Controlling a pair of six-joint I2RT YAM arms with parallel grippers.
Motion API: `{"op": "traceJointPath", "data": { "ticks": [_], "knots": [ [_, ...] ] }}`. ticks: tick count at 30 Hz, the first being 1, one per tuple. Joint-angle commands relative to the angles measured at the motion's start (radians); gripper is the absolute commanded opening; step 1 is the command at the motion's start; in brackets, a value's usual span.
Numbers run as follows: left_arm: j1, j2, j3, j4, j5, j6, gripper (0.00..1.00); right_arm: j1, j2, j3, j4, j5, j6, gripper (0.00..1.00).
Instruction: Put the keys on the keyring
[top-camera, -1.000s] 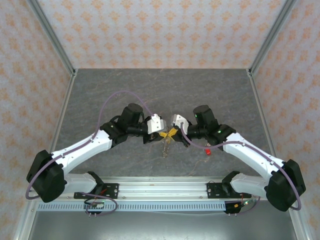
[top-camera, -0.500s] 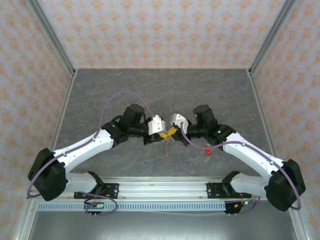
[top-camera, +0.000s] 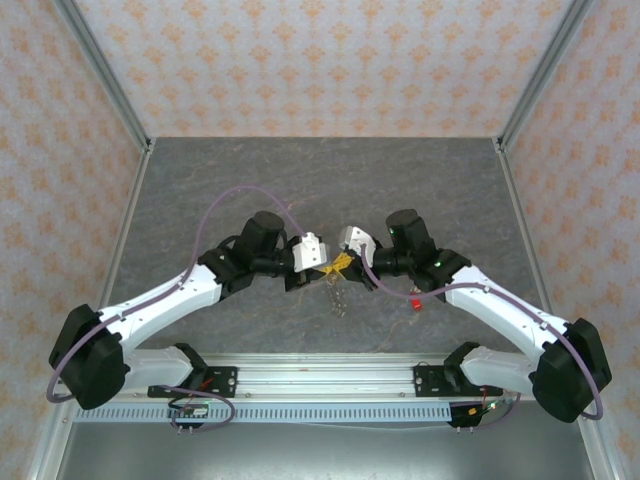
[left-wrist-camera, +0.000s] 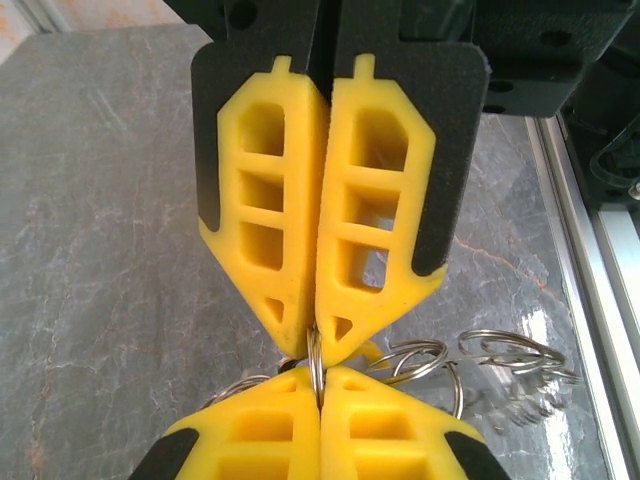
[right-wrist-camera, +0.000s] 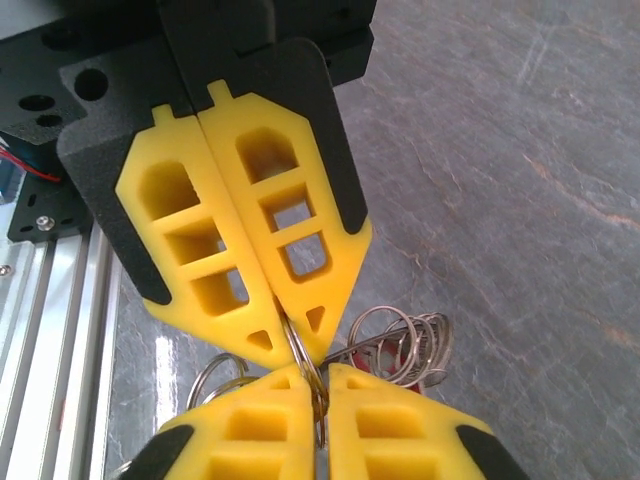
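Could not resolve the fingertips from above: saw only a yellow patch where the left gripper (top-camera: 329, 269) and the right gripper (top-camera: 346, 264) met tip to tip over the grey table (top-camera: 250, 160), near its middle. Could not tell the keys apart from the rings in the small cluster (top-camera: 336, 296) hanging just below that meeting point. Noted a small red piece (top-camera: 412, 303) lying on the table beside the right forearm, too small to identify.

In the left wrist view, saw the left fingers (left-wrist-camera: 295, 395) pressed together at the lower edge, cut off by the frame, pinching the keyring (left-wrist-camera: 315, 365), a thin silver ring seen edge-on. Saw the right gripper facing them from the top of the frame, its fingers likewise pressed together on the same ring. Confirmed both grips in the right wrist view, with the positions reversed. Could not see the keyring's full outline in either view: hidden between the pads. Noted several loose wire rings (left-wrist-camera: 505, 352) beside the fingertips, and in the right wrist view a reddish patch among them, not clear enough to name.

Compared with one second earlier: found the grippers meeting at the same spot, the left shoulder housing slightly lower and further left, and the hanging cluster shifted slightly to the right
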Motion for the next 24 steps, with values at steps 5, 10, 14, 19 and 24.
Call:
{"op": "traceJointPath", "data": {
  "ticks": [5,10,14,19,24],
  "knots": [
    [0.002,-0.040,-0.035,0.202,0.094,-0.087,0.00,-0.037,0.033,-0.076,0.199,-0.124,0.126,0.13],
    [0.010,-0.040,-0.050,0.253,0.121,-0.118,0.00,-0.061,0.034,-0.091,0.225,-0.133,0.130,0.14],
    [0.020,-0.043,-0.065,0.296,0.142,-0.145,0.00,-0.068,0.039,-0.108,0.226,-0.135,0.122,0.16],
    [0.022,-0.039,-0.063,0.299,0.170,-0.150,0.00,-0.069,0.042,-0.117,0.259,-0.161,0.138,0.16],
    [0.025,-0.043,-0.073,0.325,0.170,-0.167,0.00,-0.072,0.042,-0.113,0.238,-0.135,0.113,0.05]
  ]
}}
